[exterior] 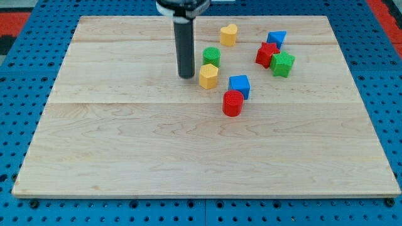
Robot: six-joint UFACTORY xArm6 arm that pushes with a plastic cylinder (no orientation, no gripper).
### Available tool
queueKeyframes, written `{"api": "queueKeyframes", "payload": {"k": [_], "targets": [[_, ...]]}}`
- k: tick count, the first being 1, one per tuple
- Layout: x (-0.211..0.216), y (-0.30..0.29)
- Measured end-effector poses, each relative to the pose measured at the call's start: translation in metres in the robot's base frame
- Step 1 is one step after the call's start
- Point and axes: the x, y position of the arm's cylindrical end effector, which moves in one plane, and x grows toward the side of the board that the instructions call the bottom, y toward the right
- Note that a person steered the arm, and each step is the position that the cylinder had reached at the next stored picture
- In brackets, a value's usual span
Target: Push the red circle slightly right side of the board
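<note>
The scene is bright and evenly lit, seemingly from overhead, with no strong glare on the pale worktop (125,157). Shadows are soft and short: the rod (185,50) casts a faint dark patch at my tip (186,76), and the blocks (233,103) show thin shading at their bases. Focus is fairly sharp, slightly softer along block edges. Straight board edges show little distortion.
</note>
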Motion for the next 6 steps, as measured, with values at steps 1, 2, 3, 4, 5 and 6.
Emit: {"api": "queueKeyframes", "payload": {"k": [1,2,3,4,5,6], "targets": [[0.032,-0.013],[0.032,-0.064],[0.031,-0.099],[0.030,-0.133],[0.030,-0.177],[0.019,-0.134]]}}
